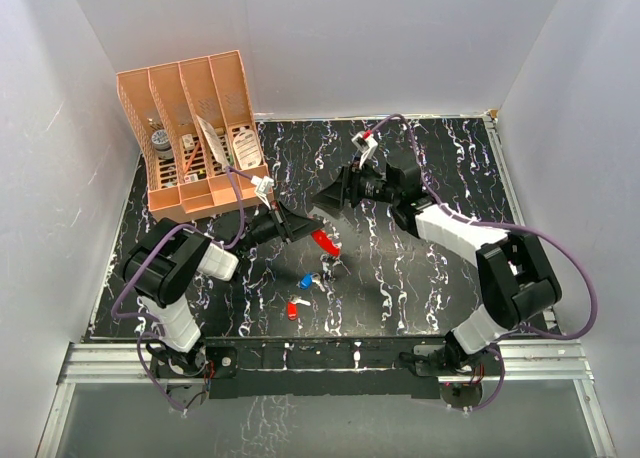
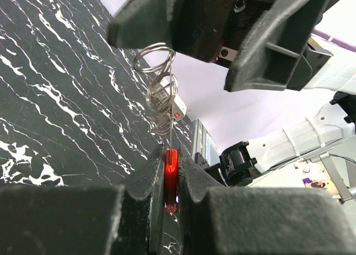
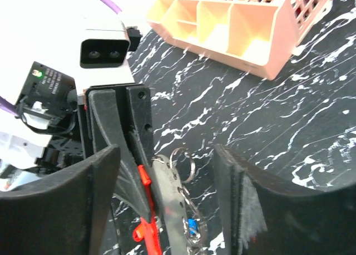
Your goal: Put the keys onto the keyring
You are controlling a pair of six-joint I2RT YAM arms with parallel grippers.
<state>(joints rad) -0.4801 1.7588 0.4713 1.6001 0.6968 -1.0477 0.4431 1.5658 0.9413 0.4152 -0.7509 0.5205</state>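
My left gripper [image 1: 298, 226] [image 2: 171, 155] is shut on the red strip of the keyring [image 1: 325, 242] [image 2: 171, 174], holding it well above the table's middle. Thin wire rings [image 2: 157, 59] stand up from it. My right gripper [image 1: 328, 196] [image 3: 167, 152] is open, its fingers [image 3: 61, 205] near the keyring's wire rings without touching them. The blue-headed key [image 1: 306, 280] and the red-headed key [image 1: 293, 310] lie on the black marbled table [image 1: 440, 298], nearer than both grippers.
A peach slotted organizer [image 1: 195, 128] [image 3: 239, 21] with small items stands at the back left. White walls enclose the table on three sides. A metal rail [image 1: 330, 363] runs along the near edge.
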